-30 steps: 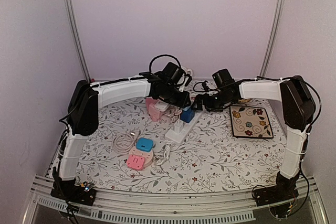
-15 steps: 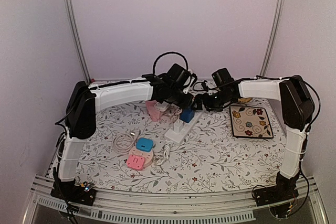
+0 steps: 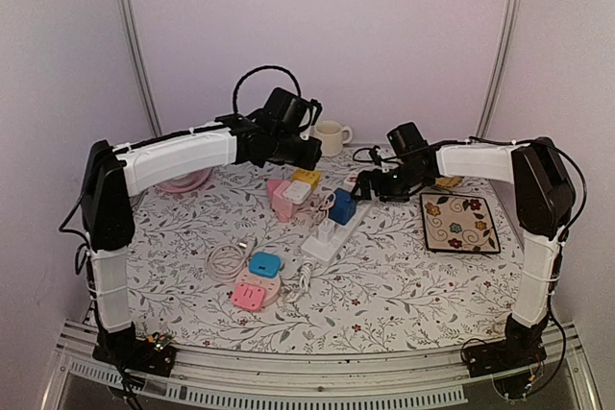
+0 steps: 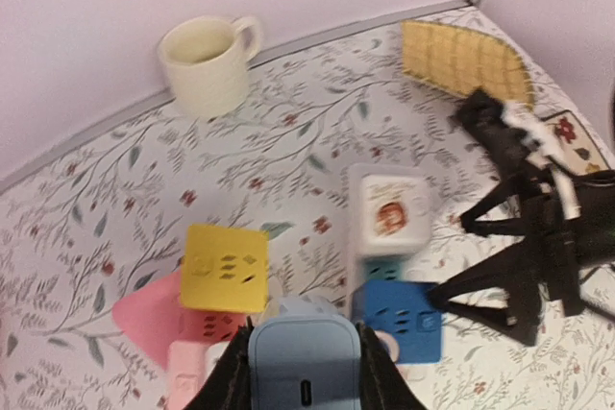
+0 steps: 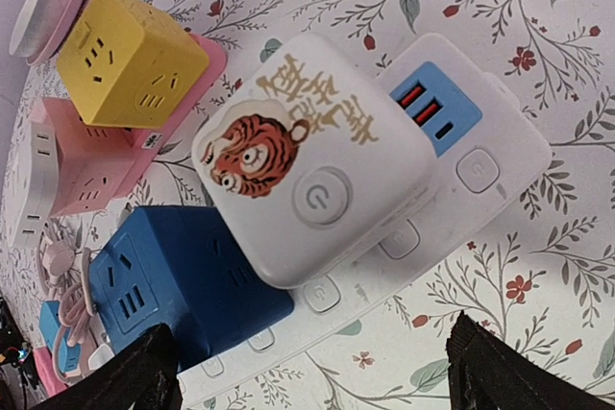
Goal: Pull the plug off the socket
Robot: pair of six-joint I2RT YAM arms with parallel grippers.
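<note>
Already the pale-blue plug (image 4: 304, 362) sits clamped in the left gripper (image 4: 306, 386), bottom centre of its wrist view, clear of the white power strip (image 5: 485, 156). Near the strip the right gripper (image 5: 312, 372) hovers, jaws spread wide, likely to steady it.

The left arm (image 3: 178, 156) rises from its near-left base to a high elbow at the left edge, and its white forearm then reaches right and toward the far side, carrying the wrist raised above the table. The left gripper (image 3: 307, 151) angles downward, its jaws closed narrowly on a pale blue plug (image 4: 303, 372). The right arm (image 3: 480, 160) climbs from the near-right base to an elbow at the right, forearm running left. The right gripper (image 3: 370, 185) hangs low, tilted down and left, its black fingers (image 5: 135, 376) spread wide
</note>
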